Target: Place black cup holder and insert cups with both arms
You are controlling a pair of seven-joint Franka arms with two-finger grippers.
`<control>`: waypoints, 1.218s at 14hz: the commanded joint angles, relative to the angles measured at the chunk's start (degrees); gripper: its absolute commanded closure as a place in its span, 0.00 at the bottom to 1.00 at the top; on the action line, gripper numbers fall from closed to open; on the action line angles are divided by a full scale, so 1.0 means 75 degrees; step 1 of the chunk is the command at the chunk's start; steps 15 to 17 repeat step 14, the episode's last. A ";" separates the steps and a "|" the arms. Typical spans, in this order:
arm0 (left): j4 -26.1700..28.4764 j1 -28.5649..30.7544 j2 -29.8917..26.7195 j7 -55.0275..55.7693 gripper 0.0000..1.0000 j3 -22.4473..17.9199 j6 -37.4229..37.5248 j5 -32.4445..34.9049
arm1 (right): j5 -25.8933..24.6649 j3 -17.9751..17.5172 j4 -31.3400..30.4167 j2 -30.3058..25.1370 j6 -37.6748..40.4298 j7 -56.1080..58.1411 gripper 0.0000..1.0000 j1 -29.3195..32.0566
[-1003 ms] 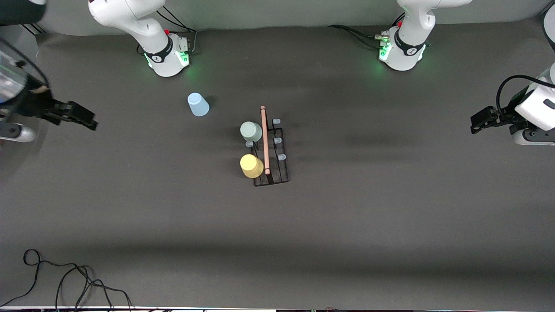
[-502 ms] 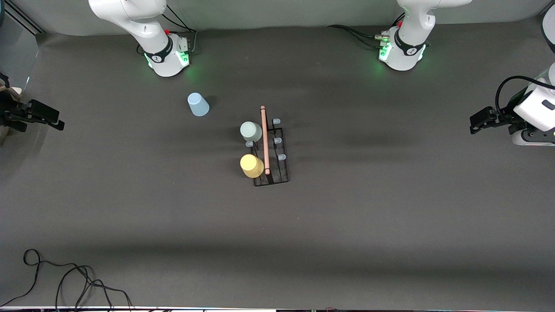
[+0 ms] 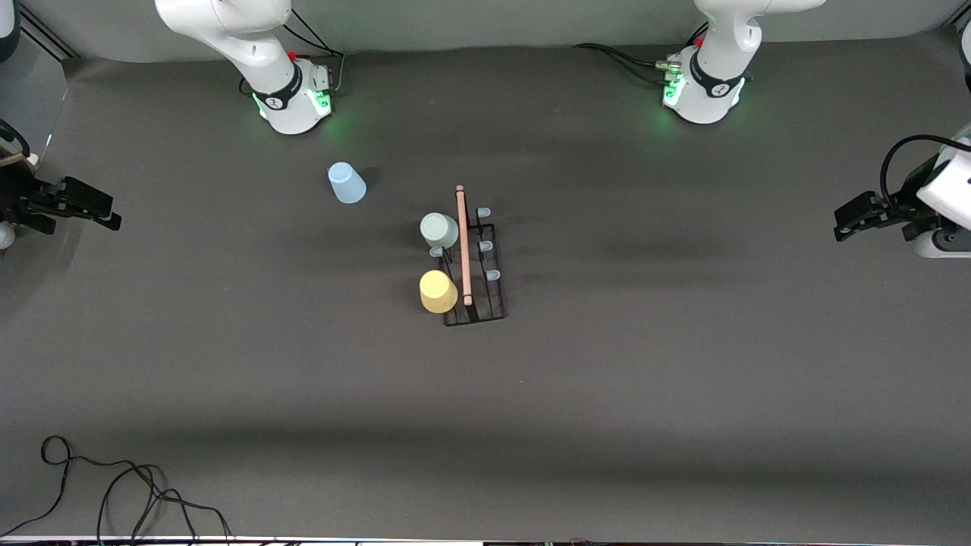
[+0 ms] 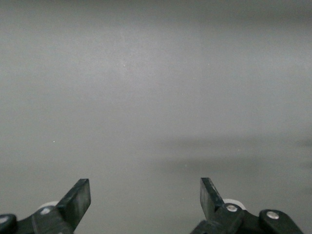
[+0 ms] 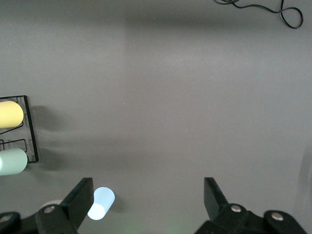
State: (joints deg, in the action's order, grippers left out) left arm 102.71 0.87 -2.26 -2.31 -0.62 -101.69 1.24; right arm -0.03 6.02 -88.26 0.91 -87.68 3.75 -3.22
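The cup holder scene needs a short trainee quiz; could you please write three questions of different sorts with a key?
1. True or false: the light blue cup sits on a peg of the black cup holder.
2. Multiple choice: which cup on the holder is nearer the front camera? A) pale mint green cup B) pastel yellow cup C) light blue cup
3. Fill in: the left gripper and the right gripper are both ____, holding nothing.

Key: 1. False; it stands on the table, apart from the holder, toward the right arm's end. 2. B. 3. open.
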 commanded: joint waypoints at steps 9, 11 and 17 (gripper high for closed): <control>-0.0896 0.0422 0.0055 -0.0559 0.00 -0.0105 0.1439 -0.0060 | 0.0051 -0.0017 -0.0161 -0.0075 -0.0110 0.0121 0.00 0.0019; -0.0897 0.0633 -0.0026 -0.0536 0.00 -0.0105 0.1745 -0.0048 | 0.0063 -0.0017 -0.0138 0.0006 -0.0110 0.0062 0.00 0.0019; -0.0816 0.0669 -0.0050 -0.0547 0.00 -0.0163 0.1875 -0.0071 | 0.0168 -0.0017 -0.0126 0.0042 -0.0133 0.0051 0.00 0.0019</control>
